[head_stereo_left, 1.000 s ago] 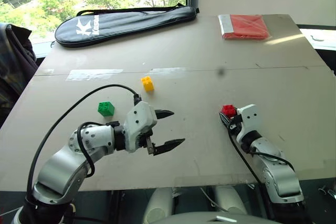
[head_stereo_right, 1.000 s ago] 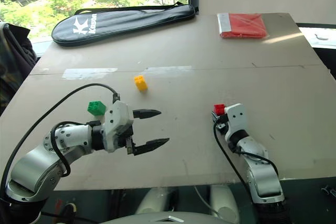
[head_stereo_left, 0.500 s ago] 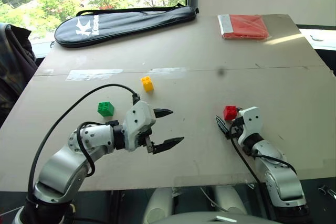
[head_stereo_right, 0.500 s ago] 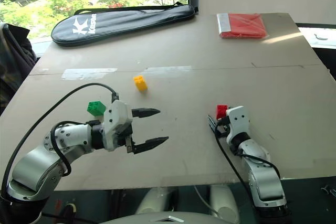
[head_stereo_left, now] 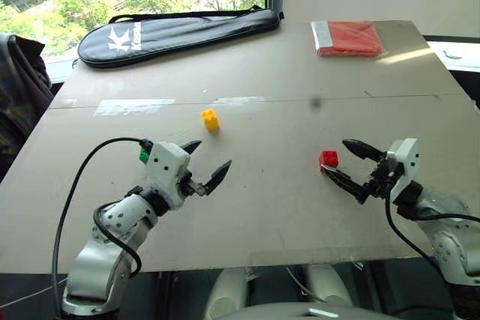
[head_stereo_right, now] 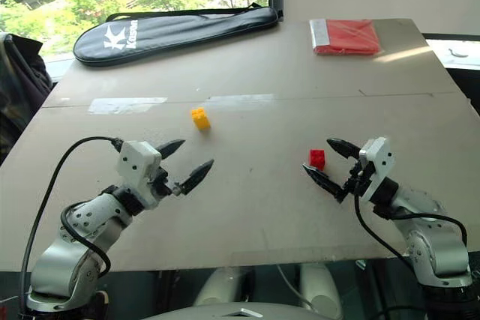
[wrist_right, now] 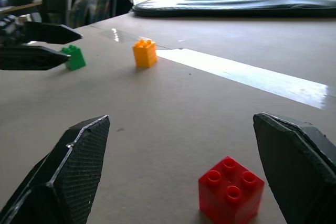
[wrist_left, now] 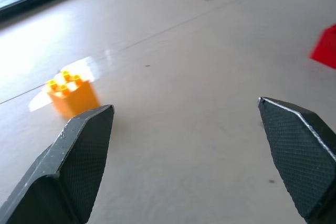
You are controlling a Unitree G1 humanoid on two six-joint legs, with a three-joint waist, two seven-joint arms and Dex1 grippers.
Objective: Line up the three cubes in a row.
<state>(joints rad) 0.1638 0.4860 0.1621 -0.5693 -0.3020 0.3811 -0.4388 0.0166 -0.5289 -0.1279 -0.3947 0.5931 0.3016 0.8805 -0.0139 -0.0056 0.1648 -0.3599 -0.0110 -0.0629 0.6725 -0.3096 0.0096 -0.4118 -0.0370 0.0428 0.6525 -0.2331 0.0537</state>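
The red cube (head_stereo_left: 328, 159) stands on the table right of centre, studs up. My right gripper (head_stereo_left: 335, 157) is open and points left, and the cube lies free just past its fingertips (wrist_right: 86, 145). The yellow cube (head_stereo_left: 210, 119) sits farther back, left of centre. The green cube (wrist_right: 73, 57) rests at the left, mostly hidden in the head views behind my left gripper (head_stereo_left: 214, 153). That gripper is open and empty and points forward and right toward the yellow cube (wrist_left: 71, 90).
A long black racket bag (head_stereo_left: 180, 31) lies across the far left of the table (head_stereo_left: 270, 207). A flat red packet (head_stereo_left: 349, 37) sits at the far right. A strip of clear tape (head_stereo_left: 135, 105) crosses the board. A jacket (head_stereo_left: 19, 88) hangs beyond the left edge.
My right gripper opened, let go of the red cube, drew back to the right and turned to point left. My left gripper shifted left and swung round, now covering most of the green cube.
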